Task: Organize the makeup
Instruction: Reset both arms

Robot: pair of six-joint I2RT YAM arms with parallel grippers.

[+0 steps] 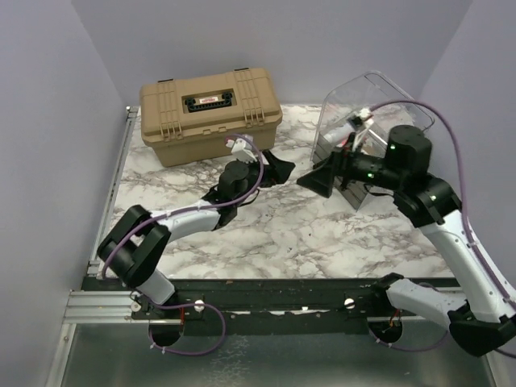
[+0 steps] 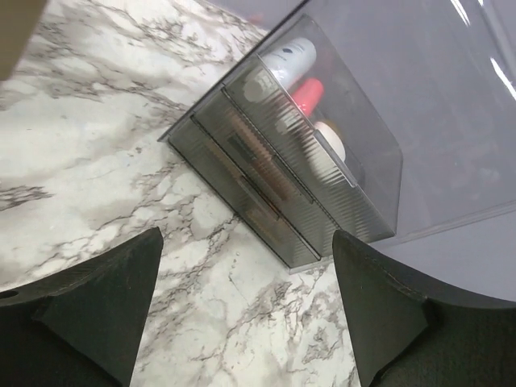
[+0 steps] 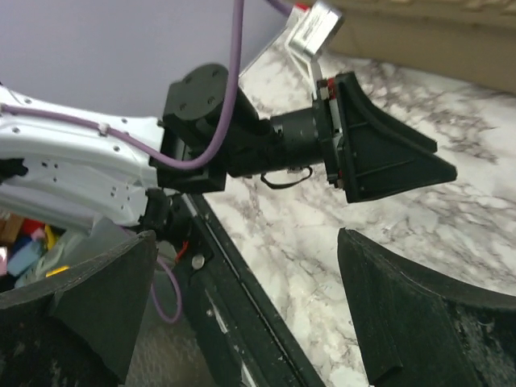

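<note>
The makeup lies inside the clear bin [image 2: 451, 145]. A white tube [image 2: 290, 58], a pink tube [image 2: 309, 93] and a white oval piece [image 2: 330, 142] rest in its top tray. Brownish items show dimly through the shut grey drawers [image 2: 266, 189]. My left gripper [image 2: 246, 242] hangs open over bare marble just in front of the drawers, holding nothing. My right gripper [image 3: 246, 242] is also open and empty, facing the left gripper [image 3: 379, 153]. From above, the left gripper [image 1: 278, 168] and right gripper [image 1: 317, 181] stand tip to tip beside the bin [image 1: 379, 93].
A large tan hard case [image 1: 210, 113] stands shut at the back left. The marble table [image 1: 266, 234] runs between purple walls on both sides. A black rail [image 1: 282, 294] with the arm bases lines the near edge.
</note>
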